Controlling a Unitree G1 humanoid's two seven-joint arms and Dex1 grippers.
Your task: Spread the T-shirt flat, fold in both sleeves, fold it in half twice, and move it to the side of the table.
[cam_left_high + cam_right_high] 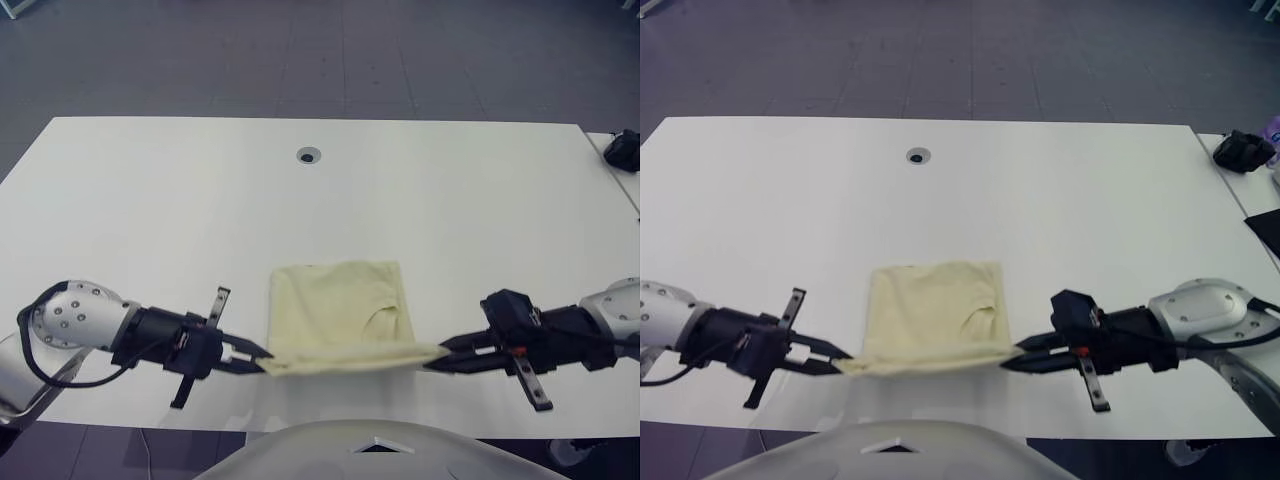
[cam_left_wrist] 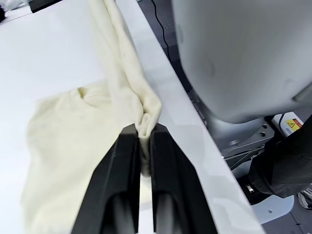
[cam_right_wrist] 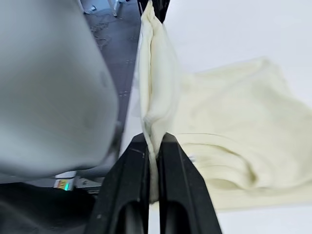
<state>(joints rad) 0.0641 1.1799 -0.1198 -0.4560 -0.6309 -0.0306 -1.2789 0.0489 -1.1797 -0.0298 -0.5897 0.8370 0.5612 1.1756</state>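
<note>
Near the front edge of the white worktop [image 1: 150,220], the pale yellow T-shirt [image 1: 335,305] lies folded into a rough square, its near edge drawn into a straight band between the two arms. The left end effector [image 1: 262,362] is clamped on the shirt's near left corner, its black fingers [image 2: 124,161] pinching a bunch of cloth. The right end effector [image 1: 432,362] is clamped the same way on the near right corner. The far part of the shirt rests flat on the worktop. A round grommet [image 1: 309,154] sits farther back, and a dark object [image 1: 622,148] lies at the far right.
</note>
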